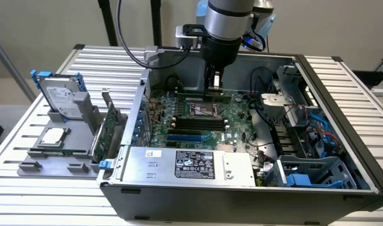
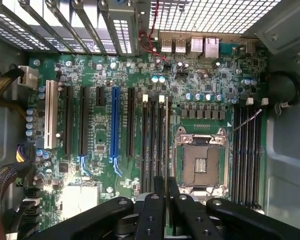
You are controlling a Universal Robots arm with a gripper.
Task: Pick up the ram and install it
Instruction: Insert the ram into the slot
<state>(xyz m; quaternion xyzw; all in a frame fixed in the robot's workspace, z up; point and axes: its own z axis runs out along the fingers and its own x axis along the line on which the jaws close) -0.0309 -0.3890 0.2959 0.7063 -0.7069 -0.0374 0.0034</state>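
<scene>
Claw (image 2: 166, 196) grips ram (image 1: 193, 97) above mobo (image 2: 100, 135) inside PC case (image 1: 242, 195).

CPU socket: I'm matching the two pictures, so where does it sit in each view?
Exterior view: the CPU socket sits near the picture's centre, directly above the black memory slots.
Wrist view: it lies between two banks of those slots.
Shared landmark: the blue slot.

case (image 1: 242, 202): matt grey metal | table (image 1: 348, 80): ribbed metal | end effector (image 2: 166, 181): matt black
</scene>
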